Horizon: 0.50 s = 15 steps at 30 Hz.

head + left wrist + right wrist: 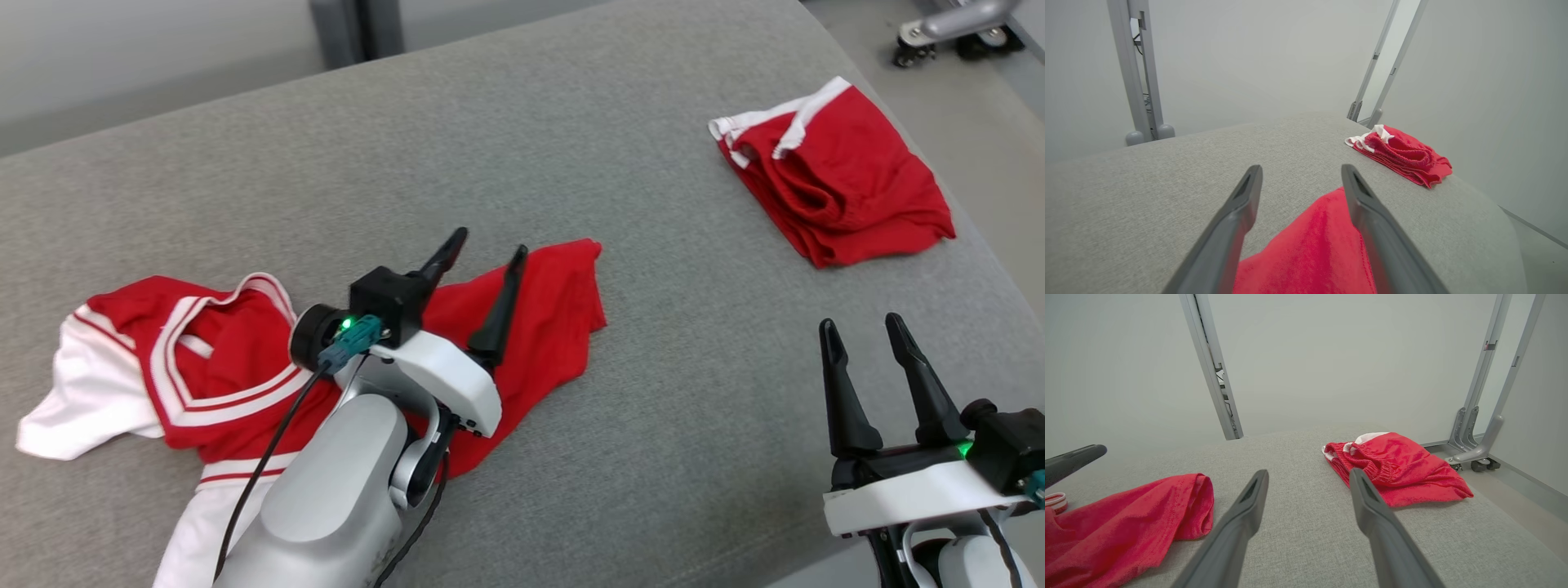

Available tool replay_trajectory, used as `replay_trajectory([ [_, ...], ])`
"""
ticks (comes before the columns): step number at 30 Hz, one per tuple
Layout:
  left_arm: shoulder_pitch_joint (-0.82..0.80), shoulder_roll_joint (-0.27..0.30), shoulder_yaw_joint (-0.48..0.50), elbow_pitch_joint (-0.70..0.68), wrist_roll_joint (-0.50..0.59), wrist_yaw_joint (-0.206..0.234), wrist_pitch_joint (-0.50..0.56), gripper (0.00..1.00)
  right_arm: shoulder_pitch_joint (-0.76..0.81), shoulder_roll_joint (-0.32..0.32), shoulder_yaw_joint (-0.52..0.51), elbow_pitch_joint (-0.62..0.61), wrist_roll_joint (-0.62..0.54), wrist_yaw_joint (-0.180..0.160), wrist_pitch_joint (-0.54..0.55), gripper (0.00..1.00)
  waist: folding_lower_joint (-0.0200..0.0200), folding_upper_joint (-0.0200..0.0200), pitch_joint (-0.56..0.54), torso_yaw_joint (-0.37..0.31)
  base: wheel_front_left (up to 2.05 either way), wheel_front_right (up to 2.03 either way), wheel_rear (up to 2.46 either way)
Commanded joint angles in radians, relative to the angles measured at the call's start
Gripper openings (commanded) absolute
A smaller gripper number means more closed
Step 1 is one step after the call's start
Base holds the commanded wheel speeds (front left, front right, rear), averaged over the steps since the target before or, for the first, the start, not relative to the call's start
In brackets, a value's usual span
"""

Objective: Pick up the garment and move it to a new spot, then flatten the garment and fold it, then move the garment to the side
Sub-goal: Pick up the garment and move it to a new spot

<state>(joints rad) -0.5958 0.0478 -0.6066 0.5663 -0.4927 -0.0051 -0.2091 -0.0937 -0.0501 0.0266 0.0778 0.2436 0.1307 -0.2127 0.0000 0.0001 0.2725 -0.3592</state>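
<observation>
Left claw (490,242) hangs open over the crumpled shirt (204,359) on the pad (571,106), ready, I think, to grab and flatten it, while right claw (861,322) waits open, well apart.

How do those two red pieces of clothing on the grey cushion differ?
The shirt lies spread and rumpled; the shorts sit folded in a stack. The shirt covers more surface than the shorts. The shirt has white sleeves and a striped collar; the shorts show only a white edge band. Both are red with white trim, on the grey cushion.
</observation>
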Motion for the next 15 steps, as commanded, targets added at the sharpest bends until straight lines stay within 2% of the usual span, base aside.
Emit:
replay_trajectory([
  [1,0.015,0.006,0.018,-0.011,-0.008,0.015,-0.017,1.00,-0.004,-0.003,-0.008,-0.001,-0.006,0.000,0.000,1.00,0.0000,-0.0001,-0.024,0.033,0.00,0.00,0.00],
  [9,0.109,0.064,0.142,-0.122,-0.015,0.105,-0.055,1.00,0.020,-0.008,-0.041,-0.022,-0.031,0.000,0.026,1.00,0.0000,-0.0001,-0.066,0.142,0.00,0.00,0.00],
  [12,0.180,0.102,0.234,-0.216,-0.006,0.148,-0.056,1.00,0.026,-0.010,-0.049,-0.028,-0.039,0.000,0.036,1.00,0.0000,-0.0001,-0.081,0.184,0.00,0.00,0.00],
  [15,0.246,0.129,0.295,-0.274,0.003,0.170,-0.055,1.00,0.032,-0.009,-0.055,-0.032,-0.044,0.000,0.040,1.00,0.0000,-0.0001,-0.092,0.208,0.00,0.00,0.00],
])
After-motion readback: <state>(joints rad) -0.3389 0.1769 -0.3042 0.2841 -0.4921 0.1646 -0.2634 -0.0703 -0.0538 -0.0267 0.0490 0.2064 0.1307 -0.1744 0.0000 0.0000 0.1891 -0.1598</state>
